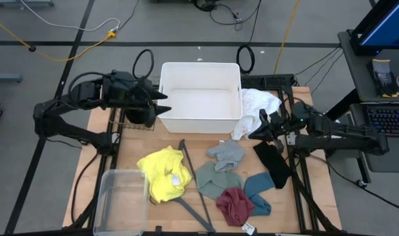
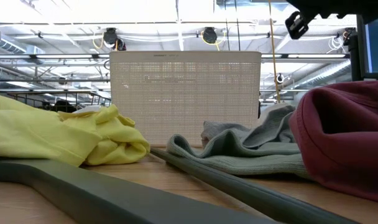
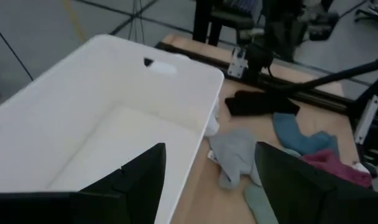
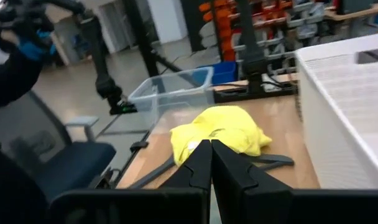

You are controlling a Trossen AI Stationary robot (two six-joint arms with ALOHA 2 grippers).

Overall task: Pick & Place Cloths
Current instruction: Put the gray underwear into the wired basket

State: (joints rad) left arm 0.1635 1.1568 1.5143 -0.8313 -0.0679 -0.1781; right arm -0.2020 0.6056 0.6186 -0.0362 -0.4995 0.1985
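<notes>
Right gripper (image 1: pixel 260 133) jaws pressed together, holding nothing, beside the white fabric cloth (image 1: pixel 257 105) lying against the white plastic bin (image 1: pixel 201 97). Left gripper (image 1: pixel 161 102) jaws spread over the bin's edge. Yellow (image 1: pixel 163 174), grey (image 1: pixel 227 153), sage green (image 1: pixel 218 181), teal (image 1: pixel 258 190), maroon (image 1: pixel 235 204), black (image 1: pixel 273 162) cloths lie on the wooden worktop (image 1: pixel 135 143).

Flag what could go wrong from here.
The right gripper is shut and empty beside the white cloth, which lies against the bin's side; a reach could knock the bin. The hanger lies against the yellow cloth and green cloth, so it may get dragged along. The left gripper hangs open over the bin, crowding drops.
</notes>
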